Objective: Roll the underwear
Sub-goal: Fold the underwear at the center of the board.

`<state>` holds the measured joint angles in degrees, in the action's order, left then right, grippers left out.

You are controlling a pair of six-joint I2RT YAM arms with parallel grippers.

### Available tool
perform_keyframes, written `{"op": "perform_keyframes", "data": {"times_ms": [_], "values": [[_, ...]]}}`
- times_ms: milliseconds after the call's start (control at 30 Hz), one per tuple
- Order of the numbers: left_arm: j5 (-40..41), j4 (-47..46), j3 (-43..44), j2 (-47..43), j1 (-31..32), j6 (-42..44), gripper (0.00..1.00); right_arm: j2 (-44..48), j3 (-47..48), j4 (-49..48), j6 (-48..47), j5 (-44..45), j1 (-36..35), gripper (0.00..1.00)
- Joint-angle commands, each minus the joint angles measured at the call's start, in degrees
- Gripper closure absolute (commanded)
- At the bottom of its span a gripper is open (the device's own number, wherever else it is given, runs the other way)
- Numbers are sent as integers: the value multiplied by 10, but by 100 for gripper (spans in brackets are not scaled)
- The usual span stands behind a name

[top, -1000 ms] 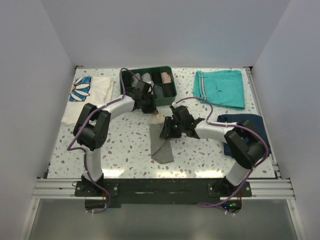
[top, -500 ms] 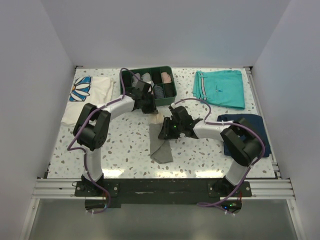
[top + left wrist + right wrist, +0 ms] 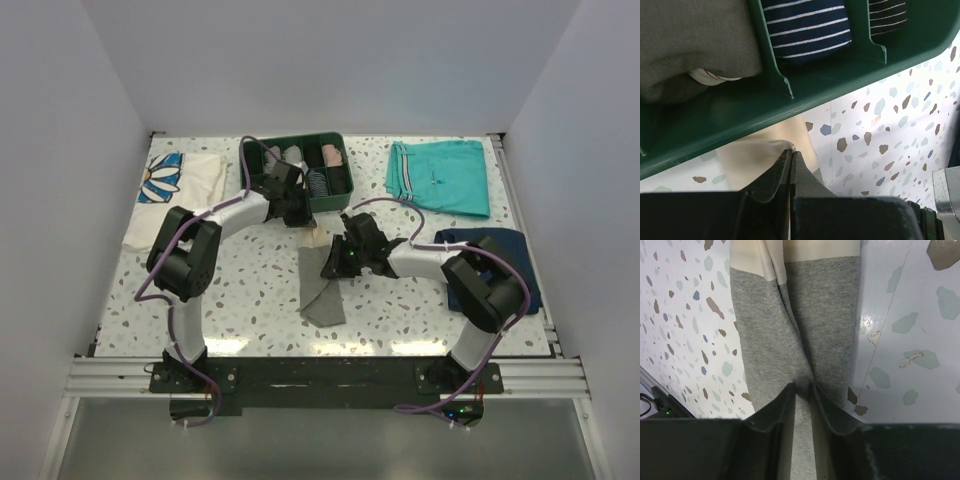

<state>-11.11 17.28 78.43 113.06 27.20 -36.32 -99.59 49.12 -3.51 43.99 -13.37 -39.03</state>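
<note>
The underwear (image 3: 322,285), grey with a beige waistband, lies stretched lengthwise on the speckled table in front of the arms. My left gripper (image 3: 300,218) is at its far end, just in front of the green tray. Its jaws (image 3: 791,151) are pressed together on the beige waistband's edge (image 3: 755,155). My right gripper (image 3: 330,268) is down on the middle of the garment. In the right wrist view its fingertips (image 3: 802,387) pinch a raised fold of the grey cloth (image 3: 765,330), which puckers between them.
A green divided tray (image 3: 335,195) holding several rolled garments stands right behind the left gripper, its wall (image 3: 790,105) close above the jaws. Teal shorts (image 3: 440,177) lie at the back right, a navy folded garment (image 3: 520,250) at the right, and a daisy-print cloth (image 3: 180,190) at the back left.
My right gripper's jaws have narrowed onto the grey cloth, gathering a fold, and its arm has edged slightly down. The left arm has stayed put.
</note>
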Motion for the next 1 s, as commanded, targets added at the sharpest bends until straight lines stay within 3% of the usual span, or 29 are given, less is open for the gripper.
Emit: {"op": "perform_keyframes", "data": {"times_ms": [0,133,467,567,667,767,967], "values": [[0,-12,15,-12,1,10,100,7,-8,-16,8,-17,2,85],[0,-13,15,-12,1,11,100,9,-6,-15,7,-20,1,100],[-2,-14,15,-11,1,10,100,27,-2,-19,-3,-28,2,100],[-2,-14,15,-10,1,10,100,29,5,7,-7,-12,2,74],[-2,-14,14,-12,1,9,100,33,6,32,-12,15,2,58],[-2,-15,13,-11,1,9,100,34,4,33,-14,15,2,53],[-4,-15,15,-11,1,10,100,30,-3,17,-2,-10,2,57]]}}
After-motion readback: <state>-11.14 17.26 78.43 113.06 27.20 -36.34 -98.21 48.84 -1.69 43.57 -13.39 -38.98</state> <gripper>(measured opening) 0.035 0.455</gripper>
